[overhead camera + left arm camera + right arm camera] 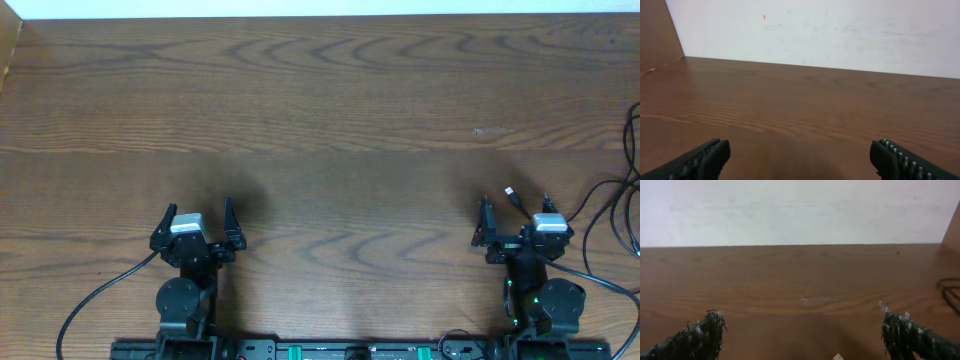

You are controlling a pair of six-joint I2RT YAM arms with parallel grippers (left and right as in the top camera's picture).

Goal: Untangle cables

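Note:
A thin black cable (631,150) loops at the table's far right edge, partly out of frame. Its loop also shows at the right edge of the right wrist view (950,289). A short dark cord with a small light plug tip (510,191) lies between the fingers of my right gripper (516,204); a pale tip shows at the bottom of the right wrist view (838,356). My right gripper (802,325) is open and grips nothing. My left gripper (197,210) is open and empty over bare wood (800,150). No white or grey cable is in view.
The wooden table (320,110) runs back to a white wall. Thicker black cables (100,295) run from the grippers' wrists. A wooden side panel (660,30) stands at the far left corner.

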